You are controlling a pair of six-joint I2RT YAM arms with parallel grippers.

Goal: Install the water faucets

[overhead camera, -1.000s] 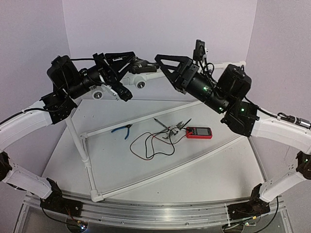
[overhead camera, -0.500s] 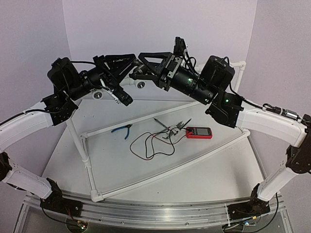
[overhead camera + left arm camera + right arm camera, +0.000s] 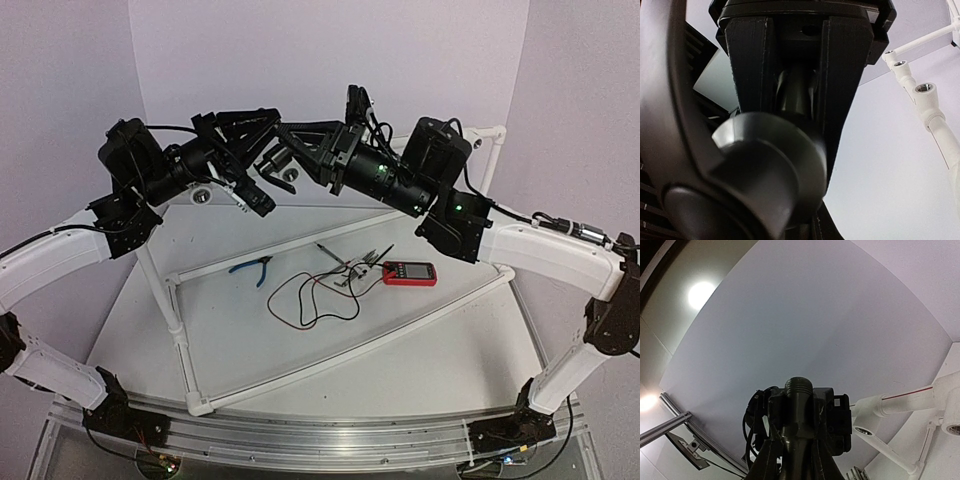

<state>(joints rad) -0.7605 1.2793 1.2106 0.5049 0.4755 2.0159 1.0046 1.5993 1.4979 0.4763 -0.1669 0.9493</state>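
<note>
Aloft, left hand point(image 3: 797, 90) and right hand point(image 3: 797, 440) both clamp the faucet point(image 3: 798, 390).

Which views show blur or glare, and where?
Left wrist: the near faucet is dark and blurred, while the white pipe sockets are sharp. Right wrist: a ceiling lamp glares at upper left. Top external: evenly lit, sharp.

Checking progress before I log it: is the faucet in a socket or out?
Out: the faucet is in mid-air, its threaded end bare; the visible sockets are empty.

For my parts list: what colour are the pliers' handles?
Blue; the pliers show best in the top external view.
</note>
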